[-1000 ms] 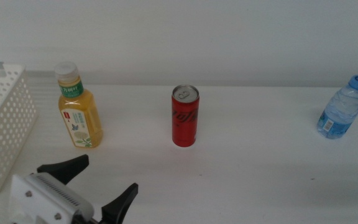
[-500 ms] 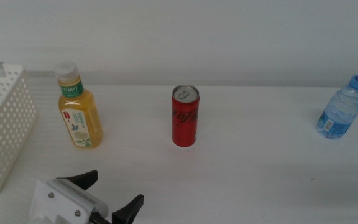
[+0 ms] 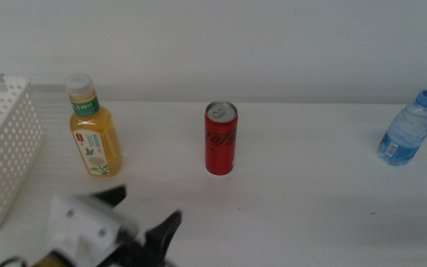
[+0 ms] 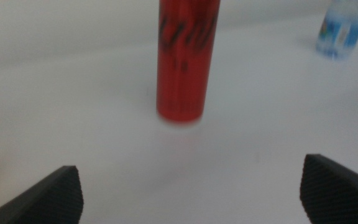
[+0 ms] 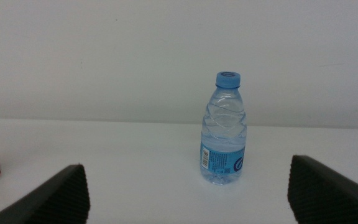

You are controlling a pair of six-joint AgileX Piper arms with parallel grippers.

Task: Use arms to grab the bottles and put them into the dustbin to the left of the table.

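A: Jaws spread wide and gripping nothing; the left gripper [image 3: 143,215] hangs low at the near edge of the table [image 3: 310,208], blurred in the middle view; the left wrist view has the red can [image 4: 187,59] standing upright straight ahead, between the two jaws' lines but well short of them.

B: Risk there, to my eye: a slim can tips easily; a jaw clipping its side on a hurried or off-centre approach would likely knock it flat or send it rolling.

A: Just to its left stands the yellow bottle [image 3: 93,126], near the white dustbin [image 3: 6,148] at the table's left end; a wide jaw could nudge it on the way in.

B: Far right, the water bottle [image 5: 224,129] stands upright, framed by the right gripper [image 5: 188,186], likewise wide open and empty, out of the middle view.
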